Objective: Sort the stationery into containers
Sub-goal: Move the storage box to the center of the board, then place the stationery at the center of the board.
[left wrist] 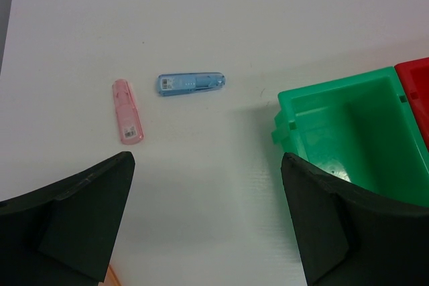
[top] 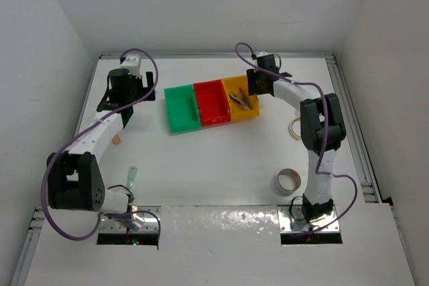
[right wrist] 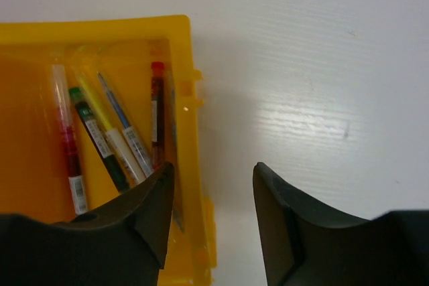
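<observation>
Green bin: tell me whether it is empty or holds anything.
Empty. The top view shows the green bin with only bare green floor inside. The left wrist view agrees, though its near corner is hidden there.

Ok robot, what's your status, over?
Left gripper open, empty; pink piece, blue piece loose ahead. Right gripper open at yellow bin, pens inside. Nothing blocking.

A green open-top rectangular plastic bin (left wrist: 375,125), a red plastic bin (top: 213,104) and a yellow-orange plastic bin (right wrist: 100,28) contrast with the white surface (top: 221,159). The thin red pen (right wrist: 68,142), dark green-capped pen (right wrist: 100,142), pale yellow pen (right wrist: 92,106) and blue pen (right wrist: 120,118) differ. A short translucent pink piece (left wrist: 127,111) and a short translucent blue piece (left wrist: 191,84) carry small white labels.
</observation>
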Controlling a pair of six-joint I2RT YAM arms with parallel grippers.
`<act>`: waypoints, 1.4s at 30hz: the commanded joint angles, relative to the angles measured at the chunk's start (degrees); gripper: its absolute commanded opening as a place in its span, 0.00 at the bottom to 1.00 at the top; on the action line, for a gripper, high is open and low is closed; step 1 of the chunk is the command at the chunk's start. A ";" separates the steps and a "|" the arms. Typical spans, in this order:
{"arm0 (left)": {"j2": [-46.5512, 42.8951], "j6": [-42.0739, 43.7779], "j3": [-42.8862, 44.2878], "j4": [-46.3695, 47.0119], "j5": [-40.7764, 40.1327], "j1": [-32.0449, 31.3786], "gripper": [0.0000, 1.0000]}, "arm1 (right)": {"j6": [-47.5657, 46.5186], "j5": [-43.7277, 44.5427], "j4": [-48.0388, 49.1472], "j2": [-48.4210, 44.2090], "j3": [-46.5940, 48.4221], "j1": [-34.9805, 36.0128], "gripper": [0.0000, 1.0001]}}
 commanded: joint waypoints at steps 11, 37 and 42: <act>-4.49 -0.93 -4.31 6.85 0.92 0.60 0.89 | 17.81 1.56 -7.50 -24.92 -22.75 -12.35 0.18; -6.34 -1.81 -7.74 9.05 0.39 0.68 0.89 | 11.84 5.60 -12.69 -13.15 -24.44 -14.47 0.14; -6.42 -1.99 -7.74 8.61 -0.05 0.68 0.89 | 7.01 5.95 -12.24 -18.76 -25.15 -11.32 0.00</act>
